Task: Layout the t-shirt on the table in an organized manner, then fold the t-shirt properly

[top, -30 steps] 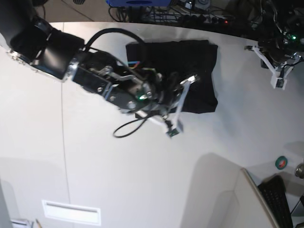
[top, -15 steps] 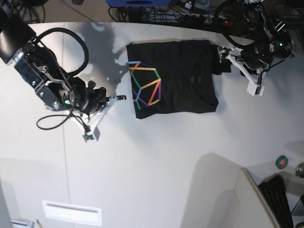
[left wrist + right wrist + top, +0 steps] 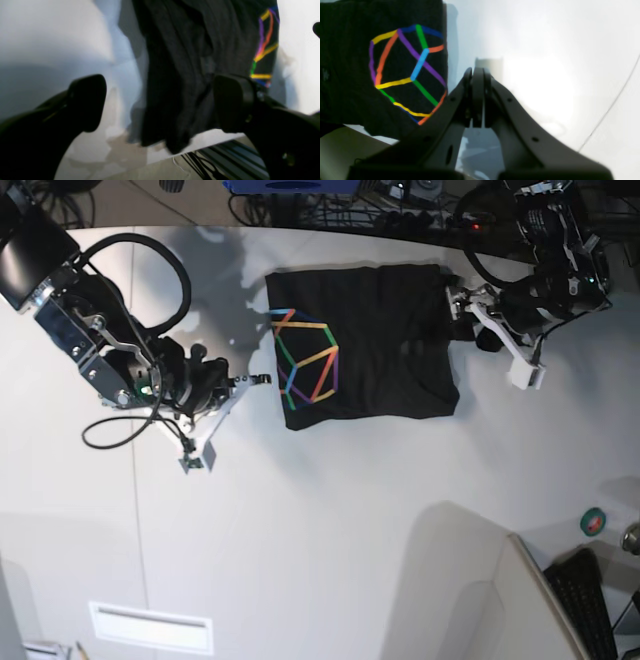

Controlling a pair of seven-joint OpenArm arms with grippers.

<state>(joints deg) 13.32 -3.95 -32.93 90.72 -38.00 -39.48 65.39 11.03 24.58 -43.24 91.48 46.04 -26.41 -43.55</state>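
Since the earlier frame, the spread left end effector [image 3: 468, 315] has been moved to the folded t-shirt [image 3: 380, 345] at its 3 o'clock edge; the right end effector [image 3: 262, 380] is pressed together, with folding seemingly nearly finished on the surface [image 3: 330, 510].

Cables [image 3: 400, 205] behind; keyboard [image 3: 585, 605] lower right.

Right gripper [image 3: 262, 379], jaws pressed together, now sits nearer the t-shirt [image 3: 385, 340] print edge than half a sec ago, well clear of where it lay over the cloth. Left gripper [image 3: 468, 310] jaws now wide apart at the shirt's opposite edge.
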